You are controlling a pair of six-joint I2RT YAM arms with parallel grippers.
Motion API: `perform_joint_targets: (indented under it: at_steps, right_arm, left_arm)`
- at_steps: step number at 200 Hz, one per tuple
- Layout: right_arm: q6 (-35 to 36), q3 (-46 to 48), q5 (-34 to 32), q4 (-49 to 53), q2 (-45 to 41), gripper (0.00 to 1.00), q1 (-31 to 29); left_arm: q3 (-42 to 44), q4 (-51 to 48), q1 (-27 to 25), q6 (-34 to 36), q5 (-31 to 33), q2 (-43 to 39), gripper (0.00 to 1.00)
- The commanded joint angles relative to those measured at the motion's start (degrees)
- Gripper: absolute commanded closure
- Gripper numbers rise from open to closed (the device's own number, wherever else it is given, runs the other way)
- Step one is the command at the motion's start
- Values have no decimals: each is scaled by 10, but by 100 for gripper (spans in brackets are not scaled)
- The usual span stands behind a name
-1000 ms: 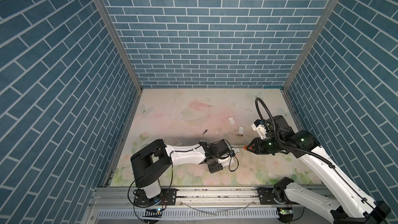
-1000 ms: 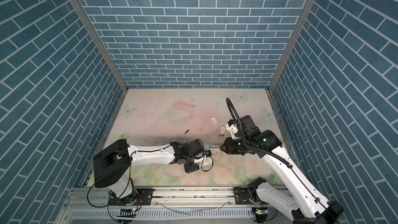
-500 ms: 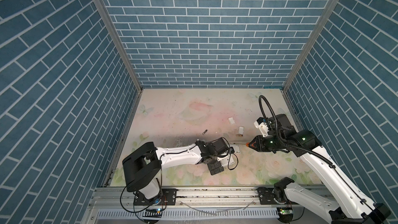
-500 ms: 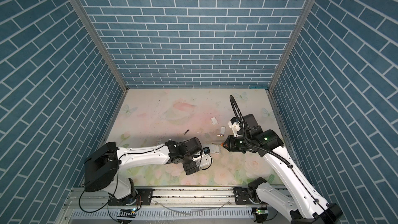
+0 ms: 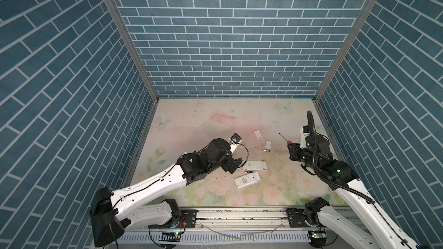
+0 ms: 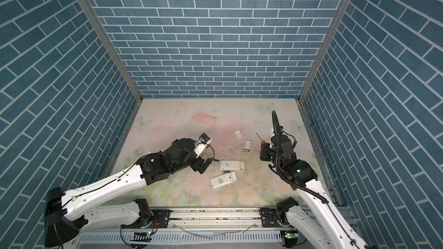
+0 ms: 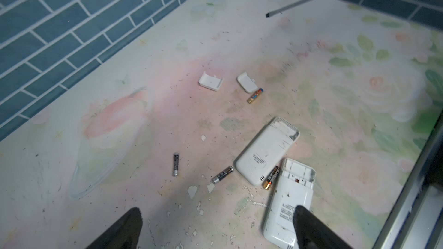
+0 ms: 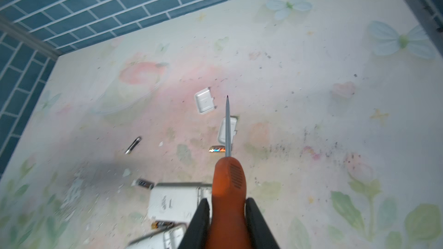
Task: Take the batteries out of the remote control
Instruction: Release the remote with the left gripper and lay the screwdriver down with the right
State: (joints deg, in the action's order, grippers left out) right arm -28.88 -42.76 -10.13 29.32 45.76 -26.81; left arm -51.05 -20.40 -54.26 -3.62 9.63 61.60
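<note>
left tool (image 7: 217, 209) withdrew, spread | 4 batteries (image 7: 175, 168) lie ahead | right tool (image 8: 227, 206) pinches screwdriver (image 8: 227, 180)

Readable text: none.
Remote (image 7: 266, 150), back: grey print block, illegible.
Second remote (image 7: 287, 202), at 7 o'clock of it in both top views: same.
Batteries (image 7: 223, 174): wrapper print illegible.
</note>
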Motion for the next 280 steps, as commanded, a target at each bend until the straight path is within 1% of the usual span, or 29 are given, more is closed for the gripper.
perform_joint_targets:
  at_steps: [1,19,36,62,96,125,167,218,242,280]
  right_arm:
    - [43,25,-98,-157,52,100,7]
    - [62,27,-95,-203,115,100,20]
    - [63,28,-77,-242,170,100,33]
    - [59,35,-61,-302,245,100,36]
    - [63,63,-25,-383,298,100,37]
    - [50,79,-9,-394,308,100,37]
    - [34,82,-3,-344,303,100,37]
    - [2,114,-3,-315,277,99,37]
    - [-16,134,-3,-310,259,94,37]
    - [-33,159,0,-300,233,79,36]
  left_arm:
    - [19,32,26,-54,12,-24,0]
    - [22,32,46,-67,13,-42,0]
    - [30,39,56,-68,14,-61,0]
    - [45,46,71,-72,12,-85,0]
    - [58,45,88,-76,5,-107,0]
    - [67,46,98,-77,-4,-118,0]
    - [78,50,101,-80,-7,-128,0]
    - [92,49,101,-84,-4,-152,0]
    - [95,45,101,-83,-4,-162,0]
    - [98,41,101,-83,-4,-170,0]
